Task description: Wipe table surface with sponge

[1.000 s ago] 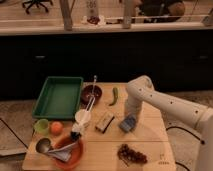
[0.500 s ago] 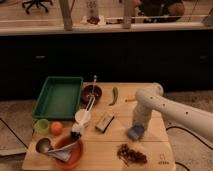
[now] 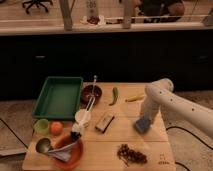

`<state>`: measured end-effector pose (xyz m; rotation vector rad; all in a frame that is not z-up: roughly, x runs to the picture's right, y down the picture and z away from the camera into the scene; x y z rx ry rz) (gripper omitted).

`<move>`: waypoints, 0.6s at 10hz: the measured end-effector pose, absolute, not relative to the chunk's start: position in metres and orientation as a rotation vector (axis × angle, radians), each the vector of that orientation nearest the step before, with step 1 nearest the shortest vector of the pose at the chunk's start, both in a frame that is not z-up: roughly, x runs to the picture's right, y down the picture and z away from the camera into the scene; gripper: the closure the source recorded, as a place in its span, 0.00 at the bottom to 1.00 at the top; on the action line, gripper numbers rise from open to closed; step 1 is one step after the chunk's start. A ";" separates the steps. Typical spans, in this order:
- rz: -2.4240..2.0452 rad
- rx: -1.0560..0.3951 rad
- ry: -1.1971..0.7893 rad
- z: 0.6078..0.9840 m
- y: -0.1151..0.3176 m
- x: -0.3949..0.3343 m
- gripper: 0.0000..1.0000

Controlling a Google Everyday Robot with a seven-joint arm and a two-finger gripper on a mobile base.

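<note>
Blue-grey sponge (image 3: 141, 125) (on table (image 3: 100, 149)), end effector (image 3: 145, 116) above

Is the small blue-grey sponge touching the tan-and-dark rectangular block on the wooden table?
Apart. The camera view shows bare tabletop between the sponge and the block; the gripper sits over the sponge, right of the block.

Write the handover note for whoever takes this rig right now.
Gripper: down on the sponge, over the right part of the table surface.
Sponge: on the table, right of the tan-and-dark block.
Done: the sponge has slid rightwards across the table over the last second.
Left: the dark grapes near the front edge are not yet reached. The left part holds the green tray and the orange bowl, so wiping there looks awkward.
</note>
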<state>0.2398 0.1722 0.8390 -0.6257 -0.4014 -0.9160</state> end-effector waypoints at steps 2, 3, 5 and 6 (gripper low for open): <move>-0.951 -0.626 -0.419 0.851 0.165 0.216 0.99; -0.975 -0.625 -0.435 0.854 0.164 0.201 0.99; -1.027 -0.623 -0.473 0.857 0.165 0.177 0.99; -1.045 -0.623 -0.486 0.856 0.166 0.172 0.99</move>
